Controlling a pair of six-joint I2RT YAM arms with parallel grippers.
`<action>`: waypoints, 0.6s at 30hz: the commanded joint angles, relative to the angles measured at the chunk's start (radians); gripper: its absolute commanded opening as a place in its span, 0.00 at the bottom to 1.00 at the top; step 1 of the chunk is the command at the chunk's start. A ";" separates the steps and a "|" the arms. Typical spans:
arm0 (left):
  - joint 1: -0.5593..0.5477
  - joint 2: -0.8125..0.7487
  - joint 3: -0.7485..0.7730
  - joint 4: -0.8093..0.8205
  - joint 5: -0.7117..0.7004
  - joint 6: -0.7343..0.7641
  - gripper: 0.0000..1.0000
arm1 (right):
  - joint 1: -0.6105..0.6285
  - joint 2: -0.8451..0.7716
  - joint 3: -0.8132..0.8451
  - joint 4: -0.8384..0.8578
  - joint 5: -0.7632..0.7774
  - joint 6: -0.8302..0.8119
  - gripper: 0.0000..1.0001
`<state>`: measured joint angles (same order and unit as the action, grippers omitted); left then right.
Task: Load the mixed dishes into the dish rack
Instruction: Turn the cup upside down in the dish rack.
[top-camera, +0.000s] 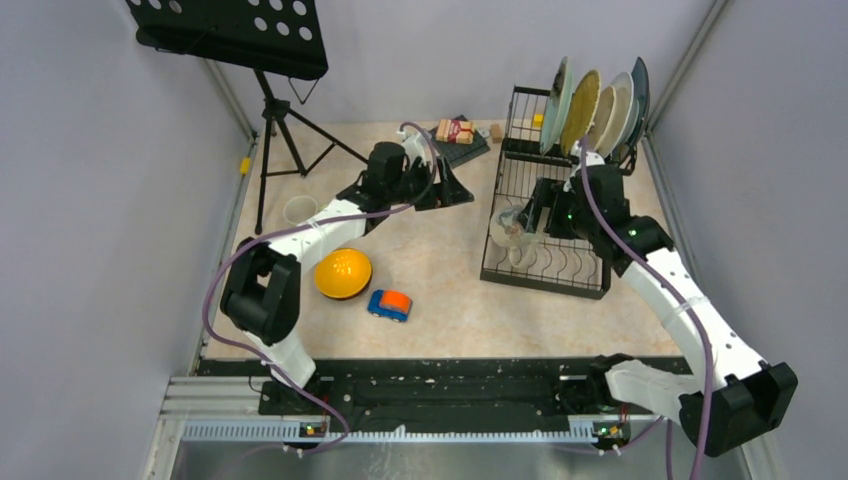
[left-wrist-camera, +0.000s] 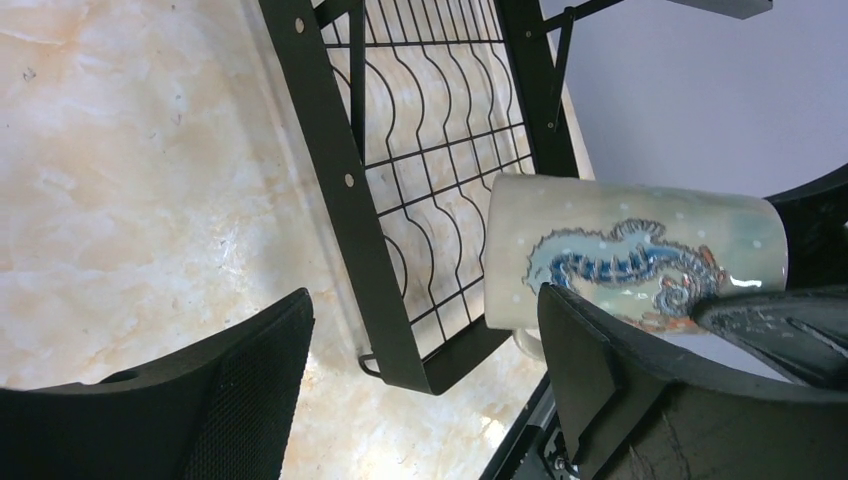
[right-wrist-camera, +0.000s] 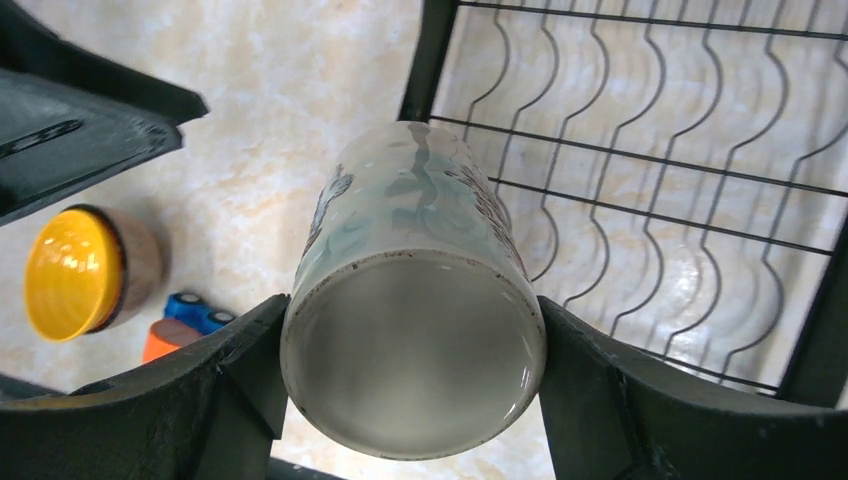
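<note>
Pale green mug (right-wrist-camera: 415, 220) gripped at the dish rack (top-camera: 545, 282)

The right hand (right-wrist-camera: 412, 350) clamped the seahorse-painted mug by its sides over the rack's left edge, centre right in the top view. The left hand (left-wrist-camera: 420, 340) stood wide open and empty just beside it. Five plates (top-camera: 590, 105) stood in the upper tier. The orange-yellow bowl (top-camera: 343, 273) sat on the bench (top-camera: 450, 290), lower left.

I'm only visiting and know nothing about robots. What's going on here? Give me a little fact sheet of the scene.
Right hand: gripping a seahorse mug at the edge of the flat base
Left hand: open, empty, close by
Rack: five plates standing upright in its upper tier
Not yet loaded: yellow bowl and pale mug, both on the table
Also there: toy car, music stand
</note>
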<state>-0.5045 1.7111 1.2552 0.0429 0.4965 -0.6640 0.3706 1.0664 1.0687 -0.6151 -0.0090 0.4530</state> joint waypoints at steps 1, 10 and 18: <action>0.002 -0.034 0.019 -0.004 -0.008 0.037 0.86 | -0.004 0.044 0.142 0.018 0.113 -0.068 0.00; 0.004 -0.122 -0.010 -0.089 -0.130 0.155 0.95 | -0.004 0.193 0.259 -0.080 0.132 -0.174 0.00; 0.005 -0.148 -0.025 -0.093 -0.124 0.161 0.97 | -0.004 0.272 0.274 -0.079 0.152 -0.233 0.00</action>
<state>-0.5041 1.5993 1.2404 -0.0551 0.3813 -0.5278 0.3698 1.3418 1.2625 -0.7570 0.1112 0.2680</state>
